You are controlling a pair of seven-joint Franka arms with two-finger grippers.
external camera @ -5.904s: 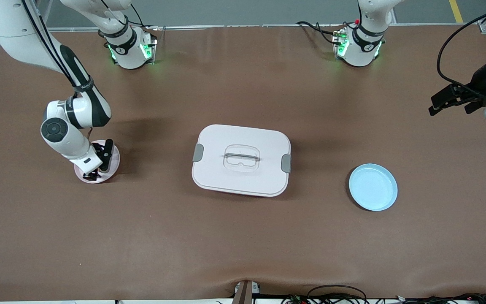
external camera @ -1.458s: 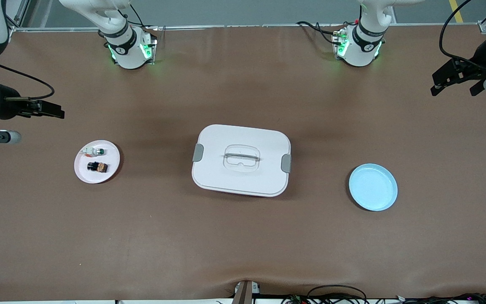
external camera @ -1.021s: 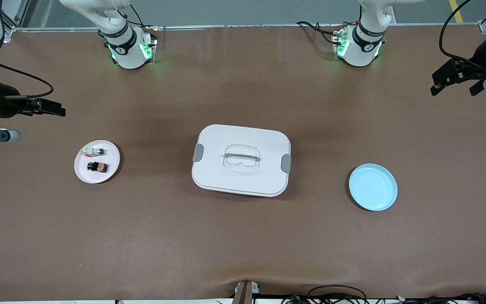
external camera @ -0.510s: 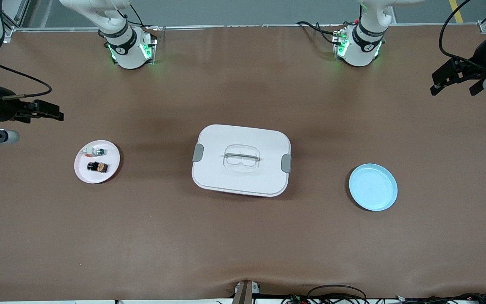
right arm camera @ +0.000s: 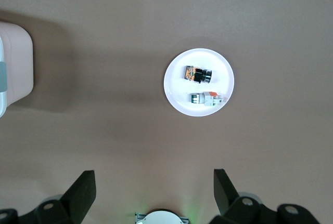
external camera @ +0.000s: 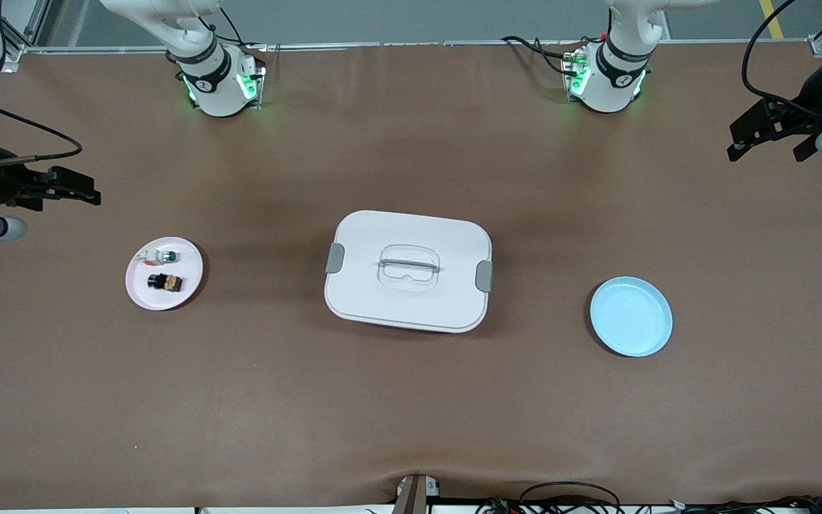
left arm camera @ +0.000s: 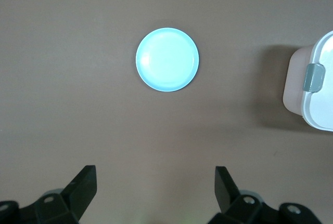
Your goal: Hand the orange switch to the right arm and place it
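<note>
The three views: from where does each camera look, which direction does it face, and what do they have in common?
Front view: high across the table, facing both bases; shows the white box, pink plate and blue plate, with both arms at the edges.
Left wrist view: looks down on the blue plate; the open left gripper shows.
Right wrist view: looks down on the pink plate with the orange switch and the white-and-green part; the open right gripper shows.
Shared: both wrist views catch an end of the box.

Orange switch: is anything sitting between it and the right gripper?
Nothing visible is. The orange switch lies on the pink plate beside a small white-and-green part. The right gripper, fingers open, hovers over bare table toward the right arm's end, and only bare table shows between them.
</note>
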